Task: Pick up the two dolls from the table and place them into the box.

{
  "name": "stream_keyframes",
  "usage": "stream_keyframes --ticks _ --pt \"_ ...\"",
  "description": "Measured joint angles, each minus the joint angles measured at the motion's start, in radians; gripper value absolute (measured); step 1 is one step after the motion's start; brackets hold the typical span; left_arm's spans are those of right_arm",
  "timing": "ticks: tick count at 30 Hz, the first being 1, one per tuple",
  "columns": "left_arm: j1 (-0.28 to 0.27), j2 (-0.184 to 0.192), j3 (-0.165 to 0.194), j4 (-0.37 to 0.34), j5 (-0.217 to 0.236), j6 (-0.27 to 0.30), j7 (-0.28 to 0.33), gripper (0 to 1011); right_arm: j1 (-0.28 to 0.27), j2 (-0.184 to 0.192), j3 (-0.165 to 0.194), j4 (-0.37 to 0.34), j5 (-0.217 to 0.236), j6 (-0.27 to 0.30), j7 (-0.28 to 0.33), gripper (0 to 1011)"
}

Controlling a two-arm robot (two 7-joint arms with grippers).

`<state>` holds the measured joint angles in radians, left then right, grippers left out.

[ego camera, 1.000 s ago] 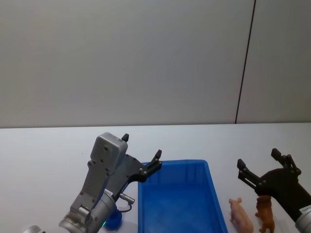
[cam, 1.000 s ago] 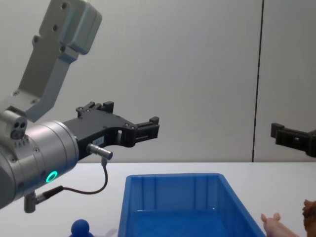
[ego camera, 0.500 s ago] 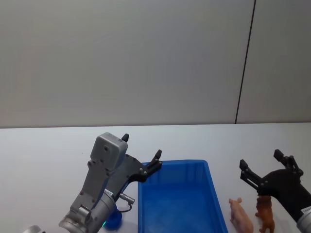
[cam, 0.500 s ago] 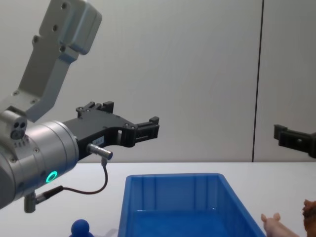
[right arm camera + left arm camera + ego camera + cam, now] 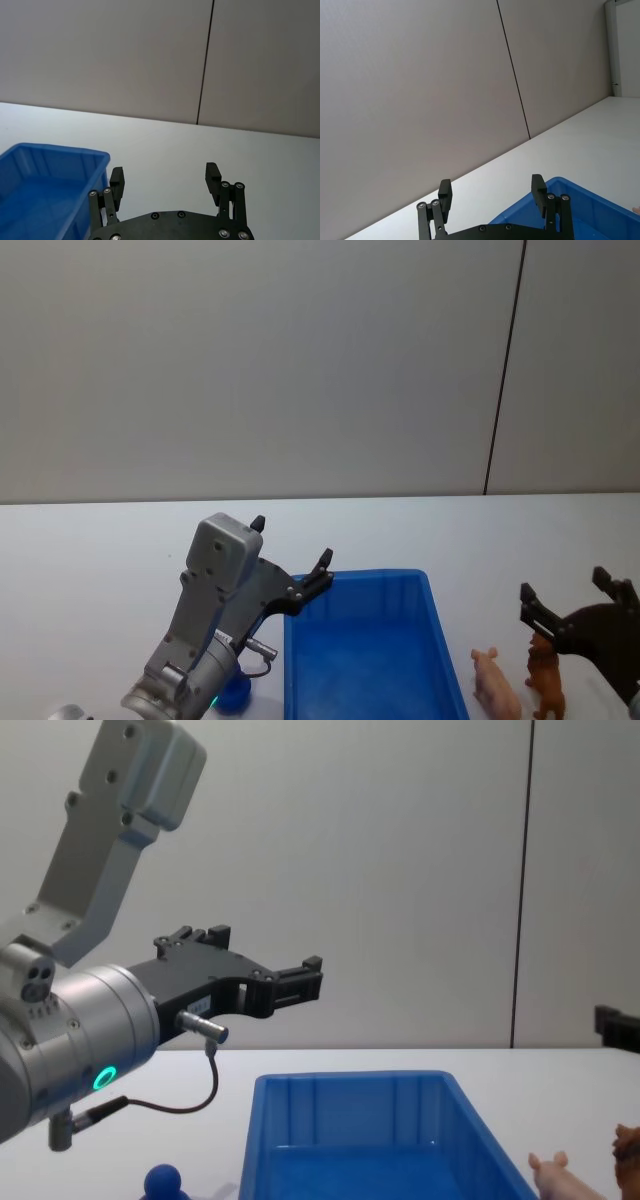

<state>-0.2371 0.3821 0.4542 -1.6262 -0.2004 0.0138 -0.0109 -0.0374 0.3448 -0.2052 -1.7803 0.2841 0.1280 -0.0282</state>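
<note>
Dolls stand side by side on the table (image 5: 90, 550), toward its near edge on the robot's right and just outside the right wall of the box (image 5: 376, 574). The pink doll (image 5: 497, 687) is closest to that wall, and the brown doll (image 5: 546, 680) is just beside it on the side away from the box. Both are upright on their legs and neither is held. As much of the box's floor as shows is bare, so by the look of it the task has hardly begun. The right gripper (image 5: 565, 586) hangs well above the table without touching the brown doll, its jaws spread wide. That spread seems meant to let the fingers pass down either side of the small body, which suggests the brown doll is the first pick. The box lies close on the left, so the carry would be short. The left gripper (image 5: 292, 541), also spread wide and holding nothing, is raised over the far left corner of the box. There it looks parked, leaving the box mouth open for the other arm. A blue ball-topped object (image 5: 232, 696) stands on the table just outside the box's left wall.
</note>
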Motion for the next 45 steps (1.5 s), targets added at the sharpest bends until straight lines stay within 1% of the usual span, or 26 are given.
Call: stream_keyframes --ticks 9,17,25,33,45 --pt "0.000 0.000 0.000 0.000 0.000 0.000 0.000 1002 -0.015 0.009 0.012 -0.004 0.000 0.067 -0.031 1001" --pt "0.000 0.000 0.000 0.000 0.000 0.000 0.000 1001 -0.022 0.011 0.015 0.012 -0.002 0.110 -0.030 1001" --pt "0.000 0.000 0.000 0.000 0.000 0.000 0.000 1002 -0.024 0.010 0.014 0.033 -0.008 0.131 -0.007 1001" --pt "0.000 0.000 0.000 0.000 0.000 0.000 0.000 1002 -0.023 0.005 0.009 0.064 -0.018 0.138 0.025 1001" --pt "0.000 0.000 0.000 0.000 0.000 0.000 0.000 1002 -0.022 -0.003 0.005 0.097 -0.031 0.150 0.038 1001"
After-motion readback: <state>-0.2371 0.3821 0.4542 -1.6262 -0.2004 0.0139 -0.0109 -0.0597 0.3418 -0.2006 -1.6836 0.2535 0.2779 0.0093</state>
